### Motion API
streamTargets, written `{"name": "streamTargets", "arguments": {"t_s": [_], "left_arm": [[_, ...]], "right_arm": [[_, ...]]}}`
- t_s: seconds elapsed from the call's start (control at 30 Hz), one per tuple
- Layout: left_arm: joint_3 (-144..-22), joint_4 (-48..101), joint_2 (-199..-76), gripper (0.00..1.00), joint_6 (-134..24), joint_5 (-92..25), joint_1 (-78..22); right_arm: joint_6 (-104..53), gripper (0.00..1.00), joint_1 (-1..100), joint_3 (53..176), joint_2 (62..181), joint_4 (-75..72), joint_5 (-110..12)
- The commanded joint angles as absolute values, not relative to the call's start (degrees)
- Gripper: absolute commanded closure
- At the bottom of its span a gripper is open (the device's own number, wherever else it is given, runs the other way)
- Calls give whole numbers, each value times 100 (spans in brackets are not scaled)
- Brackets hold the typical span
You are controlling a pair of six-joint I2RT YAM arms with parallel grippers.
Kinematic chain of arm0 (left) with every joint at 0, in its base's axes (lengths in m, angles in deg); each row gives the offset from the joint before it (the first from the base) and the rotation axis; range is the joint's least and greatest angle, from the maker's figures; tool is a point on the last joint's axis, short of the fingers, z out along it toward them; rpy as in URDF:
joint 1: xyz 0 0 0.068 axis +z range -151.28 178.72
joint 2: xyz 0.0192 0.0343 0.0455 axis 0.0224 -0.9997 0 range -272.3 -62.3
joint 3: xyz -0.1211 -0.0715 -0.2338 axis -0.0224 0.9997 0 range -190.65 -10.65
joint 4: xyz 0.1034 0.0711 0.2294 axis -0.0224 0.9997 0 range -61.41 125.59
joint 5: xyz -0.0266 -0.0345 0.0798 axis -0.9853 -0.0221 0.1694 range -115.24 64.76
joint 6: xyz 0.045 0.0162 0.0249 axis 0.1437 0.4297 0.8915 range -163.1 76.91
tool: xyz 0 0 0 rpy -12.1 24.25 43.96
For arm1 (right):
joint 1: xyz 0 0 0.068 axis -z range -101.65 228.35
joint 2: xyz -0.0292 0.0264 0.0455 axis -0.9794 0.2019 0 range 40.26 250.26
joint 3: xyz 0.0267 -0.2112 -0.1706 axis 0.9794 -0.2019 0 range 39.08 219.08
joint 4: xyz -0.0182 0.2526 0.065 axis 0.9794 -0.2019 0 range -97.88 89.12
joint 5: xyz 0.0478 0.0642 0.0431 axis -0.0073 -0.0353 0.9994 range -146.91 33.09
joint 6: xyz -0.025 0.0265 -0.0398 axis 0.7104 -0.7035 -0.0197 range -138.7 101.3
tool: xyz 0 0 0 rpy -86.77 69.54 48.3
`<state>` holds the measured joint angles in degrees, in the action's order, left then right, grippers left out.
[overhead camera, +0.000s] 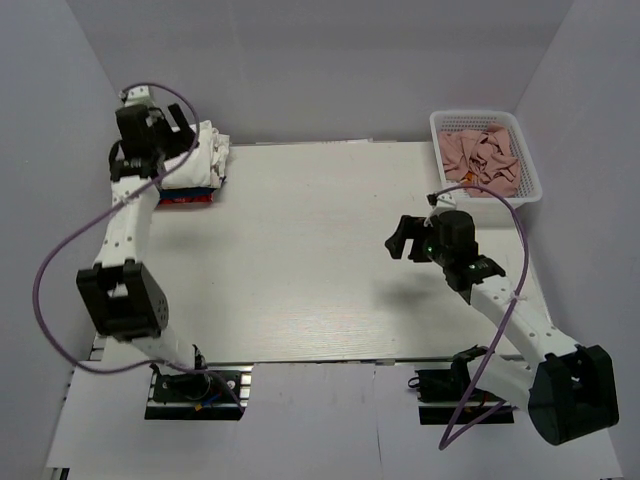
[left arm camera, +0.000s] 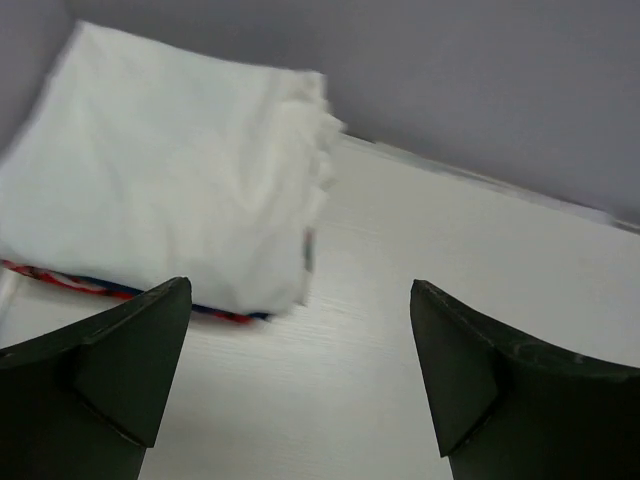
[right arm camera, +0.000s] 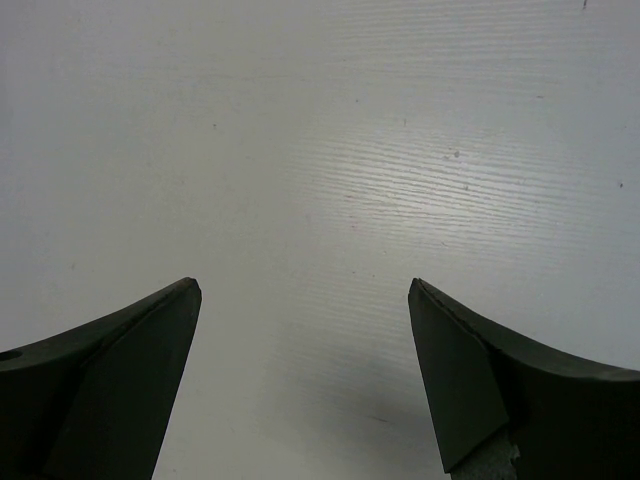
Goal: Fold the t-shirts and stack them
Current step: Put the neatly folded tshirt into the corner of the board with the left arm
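A stack of folded t-shirts (overhead camera: 200,170) lies at the table's far left corner, a white one on top and red and blue edges under it. In the left wrist view the white shirt (left arm camera: 170,190) fills the upper left, with the red and blue edge (left arm camera: 120,293) below it. My left gripper (overhead camera: 170,128) hovers over the stack's left part, open and empty; in its own view (left arm camera: 300,300) the jaws stand wide apart over bare table beside the stack. My right gripper (overhead camera: 398,240) is open and empty over the table's right middle, only bare wood between its jaws (right arm camera: 305,290).
A white mesh basket (overhead camera: 530,170) with pinkish-brown cloths (overhead camera: 480,158) stands at the far right corner. Grey walls close in the table at the back and both sides. Purple cables loop off both arms.
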<state>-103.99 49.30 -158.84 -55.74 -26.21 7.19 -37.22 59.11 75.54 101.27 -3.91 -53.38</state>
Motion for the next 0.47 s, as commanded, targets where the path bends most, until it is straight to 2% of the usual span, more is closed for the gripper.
{"name": "streamTargets", "arguments": {"t_s": [0.0,0.13,0.17,0.27,0.33,0.43], "left_arm": [[-8961,4179,-14951,0,-6506,-3385,242],[-7125,3468,-13791,0,-6884,-3674,-635],[-6224,2709,-13345,0,-7128,-4214,-734],[-4683,880,-12867,0,-7709,-5411,-998],[-4572,1143,-12630,0,-7739,-5328,-1173],[-4633,2084,-12401,0,-7386,-4573,-1384]], "right_arm": [[-3917,10,5910,7285,9793,-352,-5260],[-3988,10,5937,7010,9432,-273,-5331],[-3988,10,5911,6914,9275,-203,-5278],[-4040,10,5911,6738,9089,-158,-5296],[-4067,10,5902,6624,8913,16,-5304],[-4146,10,5902,6562,8755,70,-5234]]}}
